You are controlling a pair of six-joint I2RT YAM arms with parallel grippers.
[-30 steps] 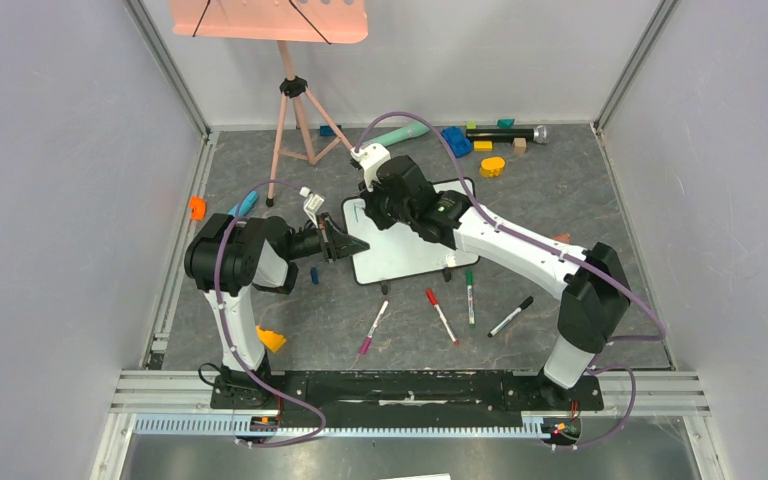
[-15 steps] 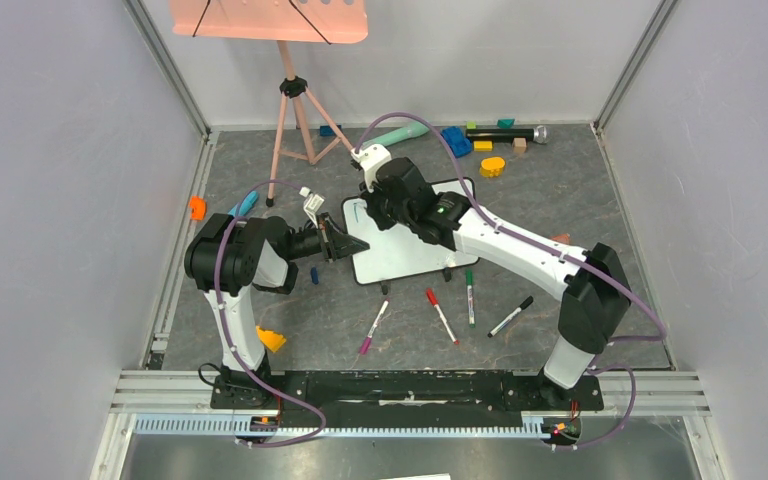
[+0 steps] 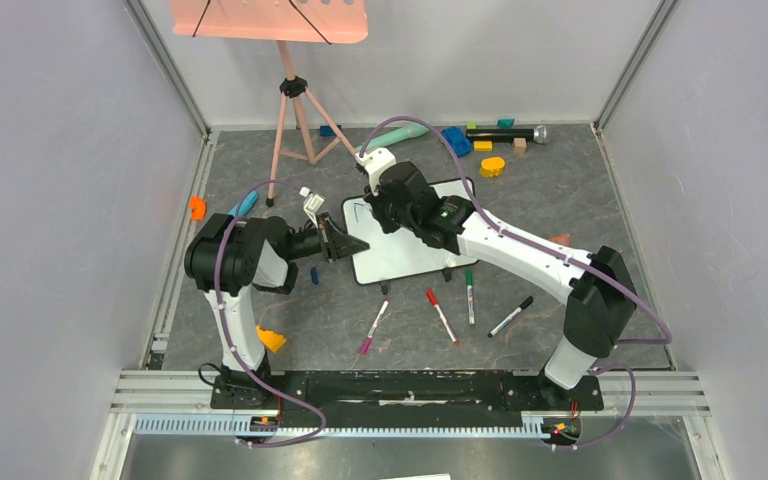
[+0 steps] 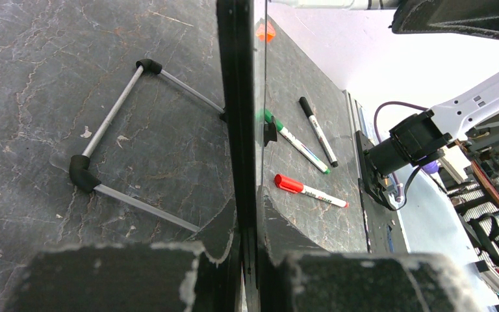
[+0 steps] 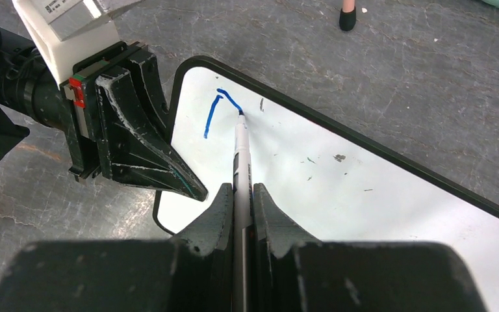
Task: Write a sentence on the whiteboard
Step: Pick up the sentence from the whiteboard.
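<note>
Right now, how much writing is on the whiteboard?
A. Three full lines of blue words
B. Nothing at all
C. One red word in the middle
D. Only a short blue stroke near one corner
D: in the right wrist view, the whiteboard carries only a short blue stroke near its corner, and the tip of the marker held in the right tool sits at the stroke's end.

Two arms in white shells over chunky black joints: left arm [image 3: 228,300], right arm [image 3: 525,252]. Purple cable [image 3: 440,135] looping off each, zip-tied along the links. Matte black claws, left claw [image 4: 250,218] and right claw [image 5: 242,194] — edges chipped, scuffed pale. White camera block [image 5: 65,26] with a small printed label, red-and-green tab just beneath.
</note>
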